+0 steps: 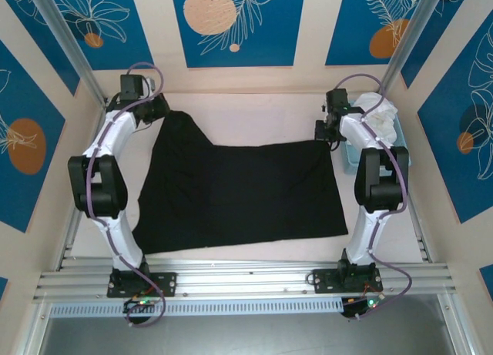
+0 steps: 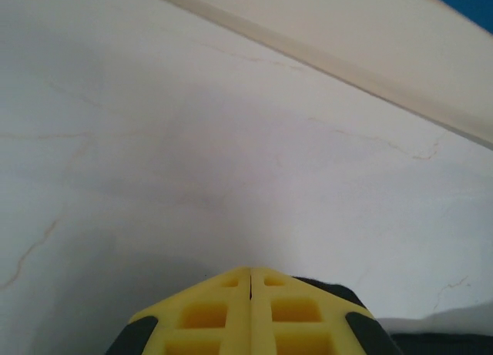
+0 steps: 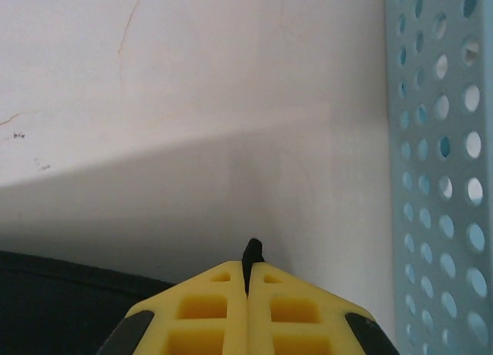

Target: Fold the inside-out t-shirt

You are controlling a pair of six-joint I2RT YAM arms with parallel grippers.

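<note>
Jaws of the left gripper [image 2: 251, 272] and right gripper [image 3: 250, 266] pinch the far corners of the black t-shirt [image 1: 239, 189]; lift evenly, keep the edge taut, and fold toward the near hem.

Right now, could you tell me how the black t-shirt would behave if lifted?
Probably floppy: the t-shirt's near part lies flat with faint creases, so it should sag. Likely light: only a thin sliver sits pinched between the right fingers.
</note>
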